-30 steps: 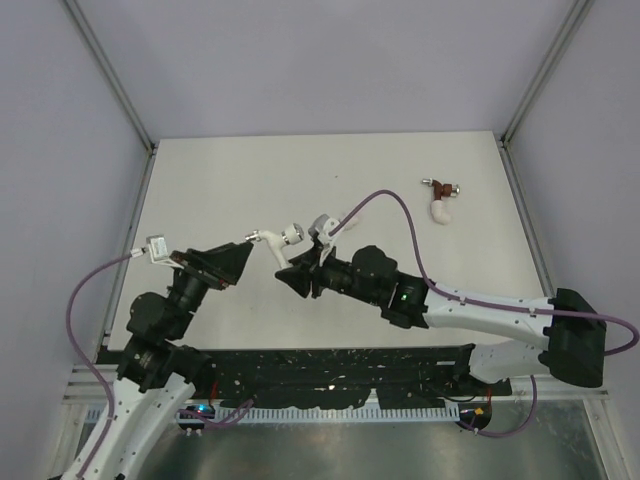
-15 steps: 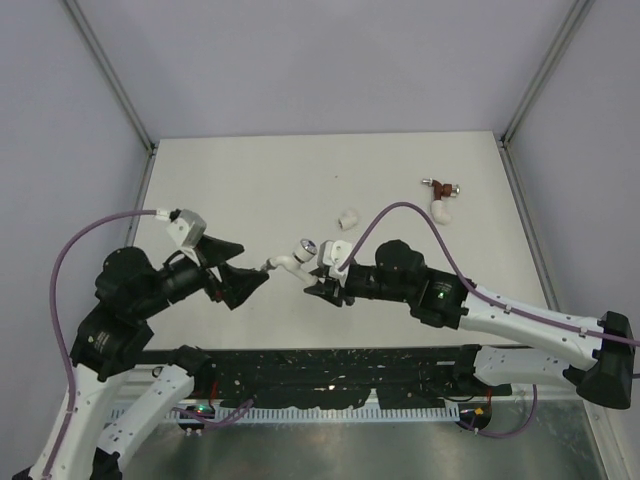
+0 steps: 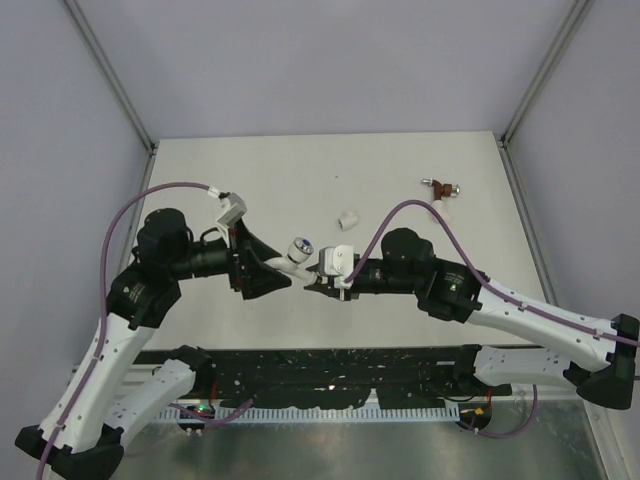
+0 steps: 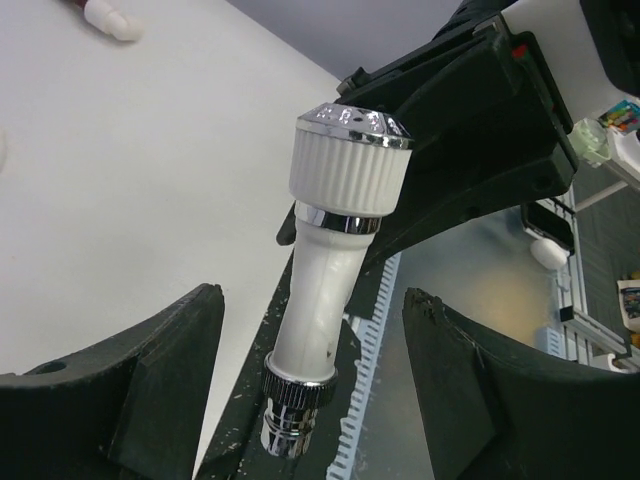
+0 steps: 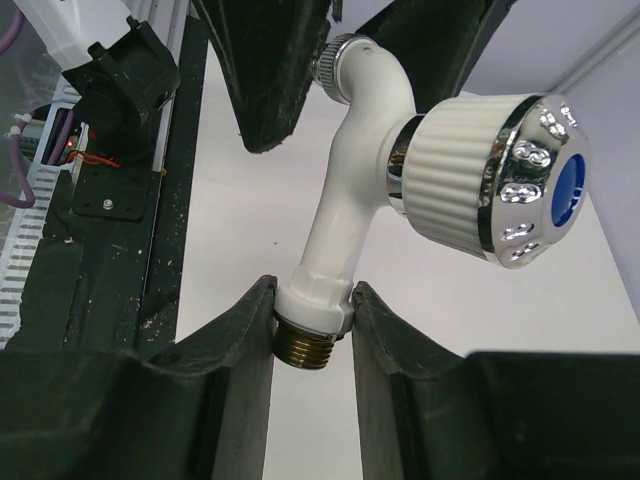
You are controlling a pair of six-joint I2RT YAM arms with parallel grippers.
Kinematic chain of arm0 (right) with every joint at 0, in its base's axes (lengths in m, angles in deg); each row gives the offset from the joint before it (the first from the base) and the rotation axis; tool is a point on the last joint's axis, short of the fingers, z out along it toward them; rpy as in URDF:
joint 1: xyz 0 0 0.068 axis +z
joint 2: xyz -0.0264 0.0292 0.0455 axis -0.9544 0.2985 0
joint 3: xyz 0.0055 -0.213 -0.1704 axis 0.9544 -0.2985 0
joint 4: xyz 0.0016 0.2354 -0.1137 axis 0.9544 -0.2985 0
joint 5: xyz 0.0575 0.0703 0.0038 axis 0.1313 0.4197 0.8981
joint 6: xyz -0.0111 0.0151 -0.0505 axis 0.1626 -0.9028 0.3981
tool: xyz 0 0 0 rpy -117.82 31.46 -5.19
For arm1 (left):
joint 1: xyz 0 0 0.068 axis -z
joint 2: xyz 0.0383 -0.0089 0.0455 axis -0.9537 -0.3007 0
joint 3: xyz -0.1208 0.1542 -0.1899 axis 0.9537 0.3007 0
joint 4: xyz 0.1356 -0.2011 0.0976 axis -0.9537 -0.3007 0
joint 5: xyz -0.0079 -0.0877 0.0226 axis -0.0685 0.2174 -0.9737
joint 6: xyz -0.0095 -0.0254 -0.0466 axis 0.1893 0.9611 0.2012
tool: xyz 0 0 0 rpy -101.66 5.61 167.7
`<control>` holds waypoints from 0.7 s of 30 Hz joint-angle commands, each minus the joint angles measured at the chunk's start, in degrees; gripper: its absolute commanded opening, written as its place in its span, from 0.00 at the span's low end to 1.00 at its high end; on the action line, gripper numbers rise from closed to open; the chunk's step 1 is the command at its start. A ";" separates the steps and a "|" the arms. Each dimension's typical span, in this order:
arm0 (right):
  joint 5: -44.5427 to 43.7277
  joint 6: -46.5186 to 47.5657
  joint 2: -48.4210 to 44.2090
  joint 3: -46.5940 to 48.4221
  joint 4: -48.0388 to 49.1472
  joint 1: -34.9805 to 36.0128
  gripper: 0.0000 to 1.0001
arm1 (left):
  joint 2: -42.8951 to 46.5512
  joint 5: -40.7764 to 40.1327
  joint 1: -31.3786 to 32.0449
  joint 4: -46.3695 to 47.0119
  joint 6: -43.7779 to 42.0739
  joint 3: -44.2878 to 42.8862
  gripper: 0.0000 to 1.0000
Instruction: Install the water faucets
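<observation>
Gripping the white faucet [image 5: 355, 190]; top view hides the contact.
My right gripper [image 5: 312, 315] clamps it just above its brass thread; my left gripper [image 4: 312, 310] gapes wide around the chrome end, not touching.

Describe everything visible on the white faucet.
The white faucet is bent glossy white plastic: ribbed knob with chrome cap and blue centre, chrome collar at one end, brass thread at the other. The right tool clamps it just above the thread; the left tool is open around the chrome end.

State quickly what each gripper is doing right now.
Left gripper: open, straddling the white faucet at its chrome end.
Right gripper: shut on the white faucet's threaded end.
</observation>
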 commanded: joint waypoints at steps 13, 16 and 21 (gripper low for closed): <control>2.66 3.20 2.46 5.41 -0.72 0.04 0.05 | -2.26 4.25 3.75 7.42 3.09 2.22 0.60; 2.48 3.29 2.64 5.33 -0.37 0.12 0.05 | -2.35 3.28 4.10 7.42 2.74 2.57 0.57; 2.48 3.03 2.90 5.41 0.16 -0.05 0.05 | -2.70 3.19 4.98 7.51 2.30 2.49 0.54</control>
